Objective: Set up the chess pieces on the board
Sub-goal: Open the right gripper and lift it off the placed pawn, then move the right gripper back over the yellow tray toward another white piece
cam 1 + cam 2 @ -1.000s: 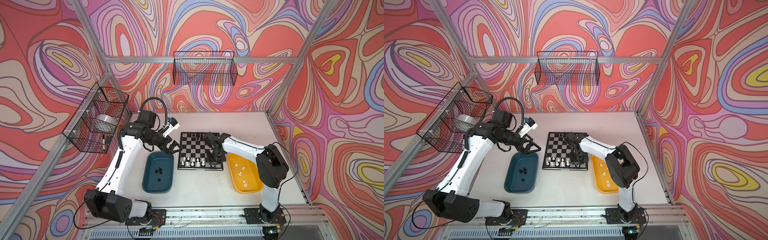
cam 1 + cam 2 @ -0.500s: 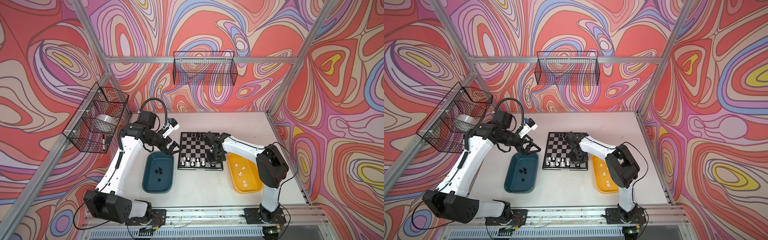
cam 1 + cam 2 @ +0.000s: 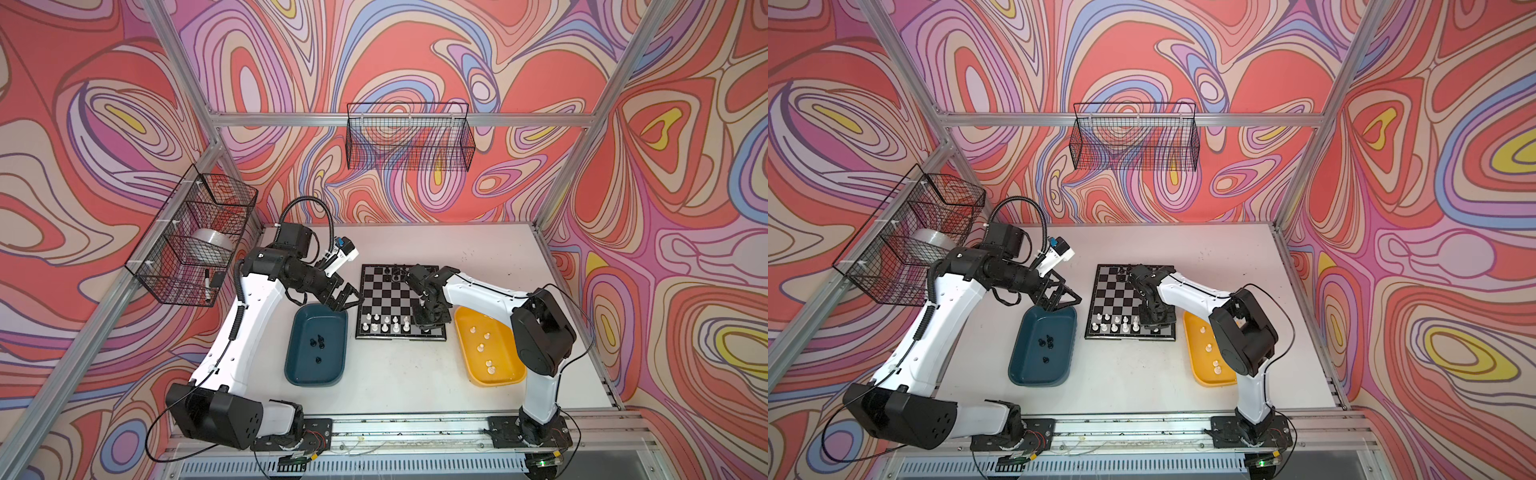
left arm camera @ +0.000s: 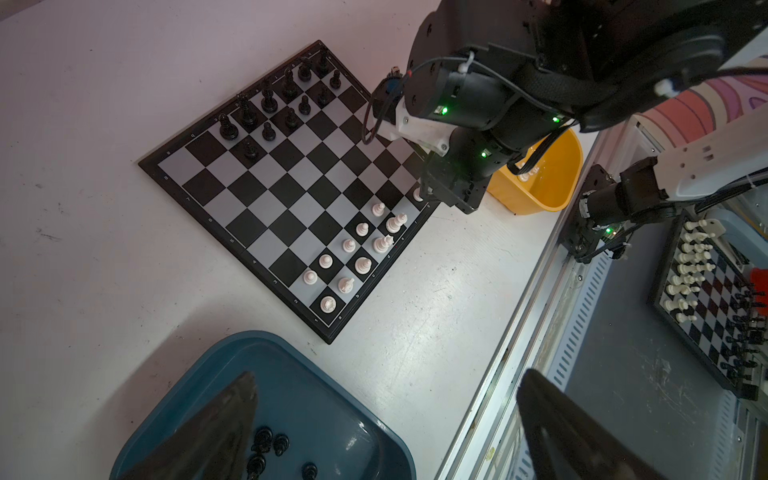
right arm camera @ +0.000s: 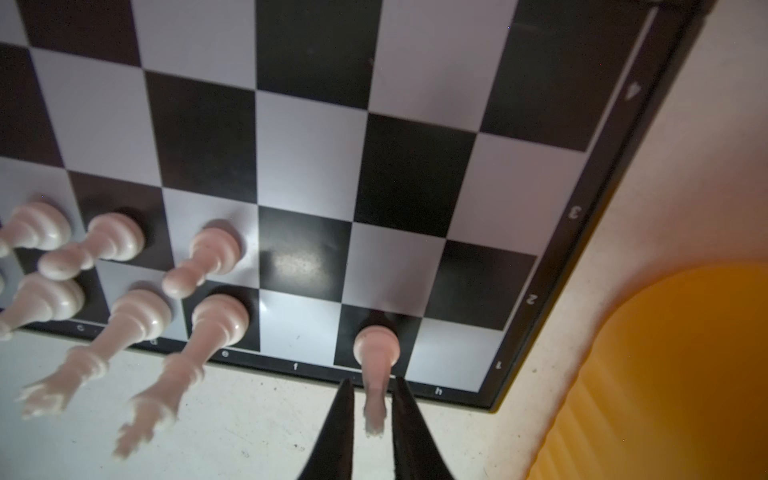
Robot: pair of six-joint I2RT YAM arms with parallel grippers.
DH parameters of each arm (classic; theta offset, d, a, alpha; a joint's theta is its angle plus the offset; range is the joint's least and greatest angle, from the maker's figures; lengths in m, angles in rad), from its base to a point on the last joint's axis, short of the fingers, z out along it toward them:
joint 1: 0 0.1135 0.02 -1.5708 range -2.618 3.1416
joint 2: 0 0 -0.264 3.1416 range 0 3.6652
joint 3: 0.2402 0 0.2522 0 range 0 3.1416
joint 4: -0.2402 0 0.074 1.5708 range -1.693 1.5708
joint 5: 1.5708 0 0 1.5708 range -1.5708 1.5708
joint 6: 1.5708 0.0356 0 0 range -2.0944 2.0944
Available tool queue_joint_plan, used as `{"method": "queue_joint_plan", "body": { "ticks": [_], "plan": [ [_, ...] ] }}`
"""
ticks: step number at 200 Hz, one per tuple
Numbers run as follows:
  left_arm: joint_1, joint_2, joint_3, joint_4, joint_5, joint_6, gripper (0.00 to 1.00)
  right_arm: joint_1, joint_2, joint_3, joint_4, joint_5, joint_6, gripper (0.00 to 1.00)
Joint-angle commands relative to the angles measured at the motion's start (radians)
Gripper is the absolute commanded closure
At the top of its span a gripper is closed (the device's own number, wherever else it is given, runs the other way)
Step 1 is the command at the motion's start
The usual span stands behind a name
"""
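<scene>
On the board (image 5: 316,137), a white piece (image 5: 376,347) stands upright.

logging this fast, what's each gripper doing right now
left gripper: open wide, empty, above the blue tray.
right gripper: jaws slightly open around a white chess piece standing on the board, not clamping it.
</scene>
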Motion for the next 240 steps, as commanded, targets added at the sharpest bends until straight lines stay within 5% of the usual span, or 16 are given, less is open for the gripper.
{"method": "queue_joint_plan", "body": {
  "ticks": [1, 163, 188, 240],
  "plan": [
    [-0.004, -0.021, -0.008, -0.007, 0.002, 0.017, 0.02, 0.01, 0.011, 0.017, -0.008, 0.026, 0.001, 0.78],
    [-0.004, -0.016, 0.005, -0.019, -0.017, 0.038, 0.02, 0.013, -0.108, 0.169, -0.137, 0.018, -0.034, 0.68],
    [-0.004, -0.007, 0.031, -0.037, 0.006, 0.045, 0.02, 0.009, -0.144, 0.201, -0.194, 0.085, -0.025, 0.67],
    [-0.004, 0.012, 0.052, -0.056, 0.073, 0.051, 0.02, -0.077, -0.384, 0.015, -0.192, 0.115, 0.034, 0.69]
  ]
}}
